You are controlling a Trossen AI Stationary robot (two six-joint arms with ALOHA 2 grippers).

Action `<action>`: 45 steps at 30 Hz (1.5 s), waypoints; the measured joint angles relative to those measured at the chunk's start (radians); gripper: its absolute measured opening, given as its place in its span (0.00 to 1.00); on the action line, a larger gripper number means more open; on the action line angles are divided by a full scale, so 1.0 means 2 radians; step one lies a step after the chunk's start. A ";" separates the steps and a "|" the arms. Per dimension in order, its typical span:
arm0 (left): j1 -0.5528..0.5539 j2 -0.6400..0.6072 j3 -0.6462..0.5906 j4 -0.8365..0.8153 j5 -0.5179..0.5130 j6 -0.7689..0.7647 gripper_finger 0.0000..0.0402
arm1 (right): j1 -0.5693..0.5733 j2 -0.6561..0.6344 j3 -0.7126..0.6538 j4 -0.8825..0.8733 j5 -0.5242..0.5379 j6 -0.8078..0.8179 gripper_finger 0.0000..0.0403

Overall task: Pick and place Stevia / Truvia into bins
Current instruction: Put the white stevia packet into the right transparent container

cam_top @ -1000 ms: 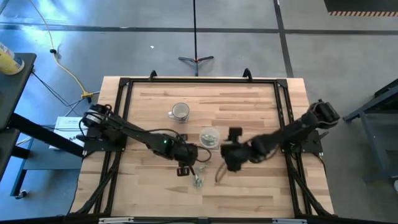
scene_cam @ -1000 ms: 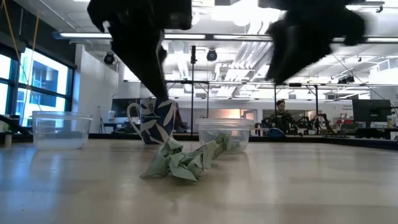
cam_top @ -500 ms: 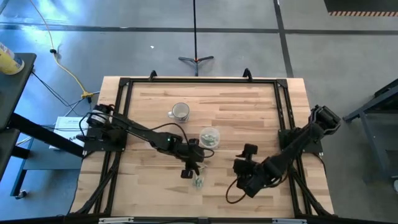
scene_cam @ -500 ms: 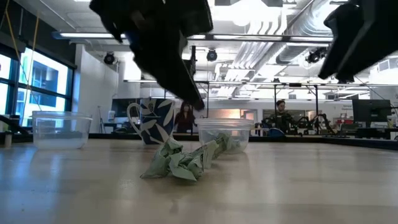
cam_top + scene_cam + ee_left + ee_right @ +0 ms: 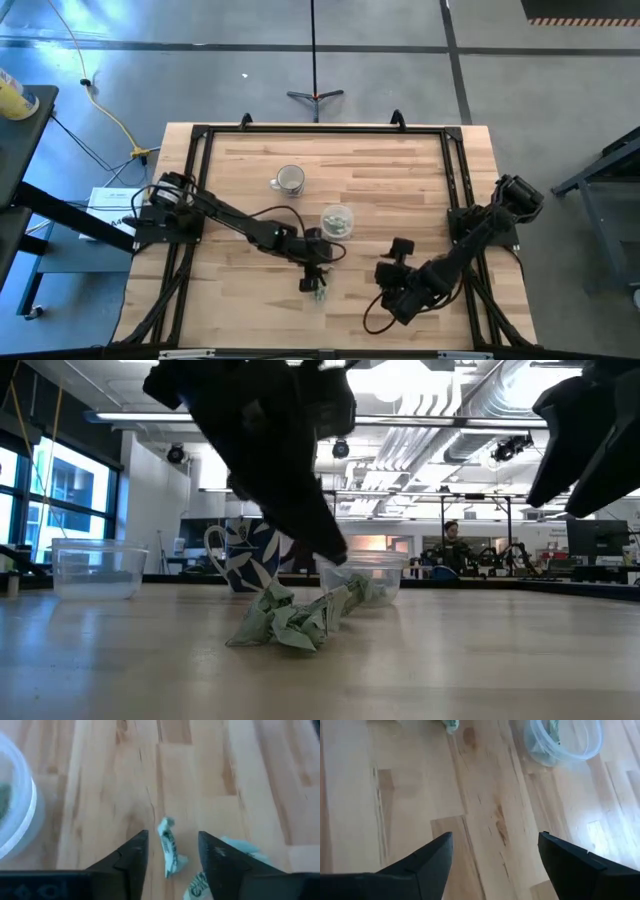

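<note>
My left gripper (image 5: 170, 852) hangs low over the middle of the table with its fingers spread to a moderate gap, nothing between them yet, and I judge it is set that way so the two pads can drop either side of one sachet. The Stevia / Truvia sachets (image 5: 319, 292) lie in a small crumpled heap at about 6 o'clock from the table's centre, just under the fingertips; in the left wrist view one twisted sachet (image 5: 170, 851) stands straight in the gap and at least one more shows beside the right-hand finger, so I count at least two there, while the low view shows the heap (image 5: 285, 622) as a tangle I cannot count exactly. At about 12 o'clock from the heap sits the round bin (image 5: 337, 221), already holding a few green sachets, near enough for a short carry. I count two bins: that one, and a second clear tub (image 5: 98, 568) that I see only in the low view, apparently empty. One ceramic mug (image 5: 289, 180) stands at about 11 o'clock from the round bin, no part of the job. My right gripper (image 5: 492, 855) waits at about 2 to 3 o'clock from the heap, well apart from it, fingers wide and empty, leaving the left arm room to work.
</note>
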 joint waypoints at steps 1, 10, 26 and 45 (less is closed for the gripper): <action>0.000 0.003 0.000 -0.002 0.000 -0.007 0.56 | -0.002 0.000 0.000 0.000 0.000 -0.001 0.71; 0.001 0.008 0.000 0.003 0.007 -0.028 0.74 | -0.020 0.000 0.000 -0.003 0.000 -0.011 0.71; 0.000 0.041 0.001 0.038 0.006 -0.039 0.57 | -0.033 0.000 0.000 -0.017 -0.014 -0.010 0.71; 0.000 0.055 0.002 0.030 -0.017 -0.010 0.38 | -0.035 0.000 0.000 -0.026 -0.014 -0.008 0.71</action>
